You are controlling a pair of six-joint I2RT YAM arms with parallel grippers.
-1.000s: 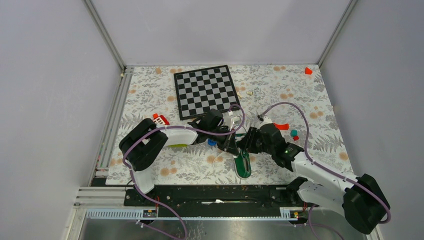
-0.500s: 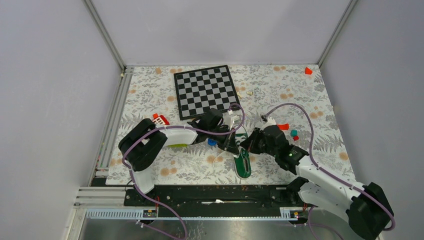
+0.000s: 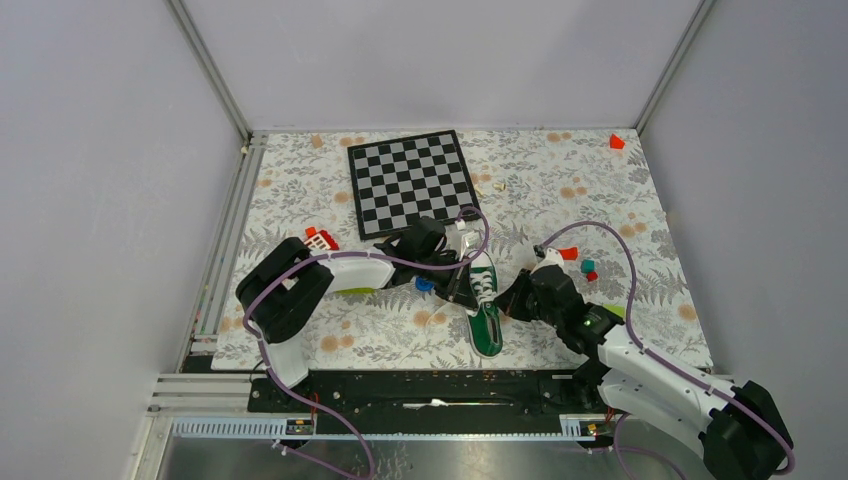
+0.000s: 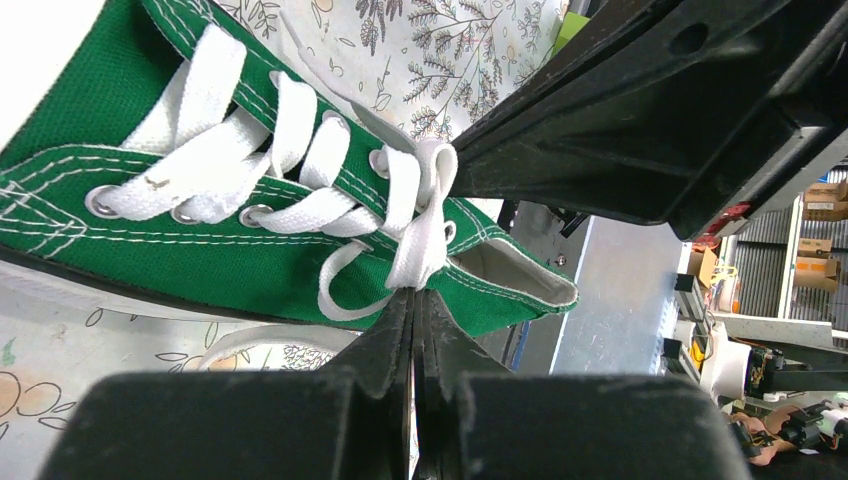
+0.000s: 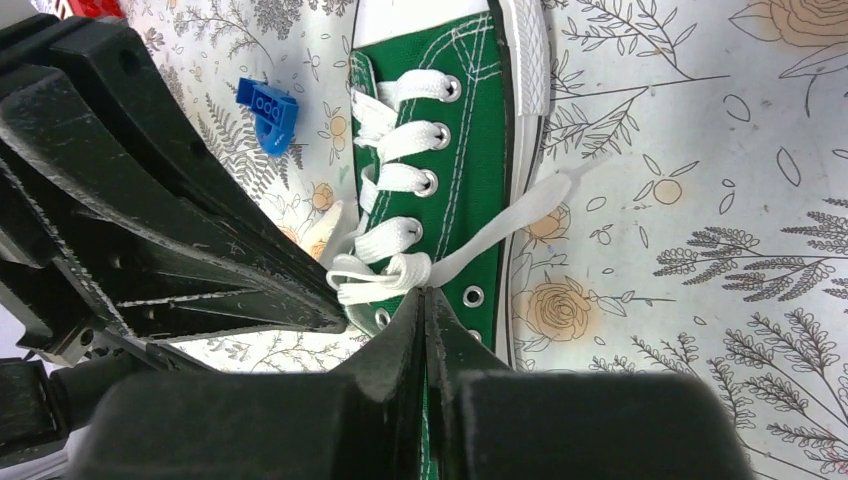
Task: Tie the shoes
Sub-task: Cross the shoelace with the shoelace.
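The floral worktop [image 3: 600, 180] is carrying the shoe [image 3: 486, 312] near its front middle, sole down, toe pointing toward the chessboard [image 3: 410, 180] and heel toward the arm bases, with an arm reaching in from each side. The left gripper [image 4: 413, 300] is pressing its jaws together on a strand of the laces [image 4: 418, 220] hanging from the crossing at the top eyelets. The right gripper [image 5: 425, 298] is pinching the lace bunch beside the tongue, jaws together, while a free tail is trailing over the sole onto the cloth. The step in hand is probably drawing that crossing snug. Doing it well is likely meaning pulling both strands outward, low and evenly, since the small shoe is looking light enough to be dragging or tipping under a one-sided tug, and going gently so the flat lace is not slipping from either pinch or collapsing the small loose loop beside the eyelets
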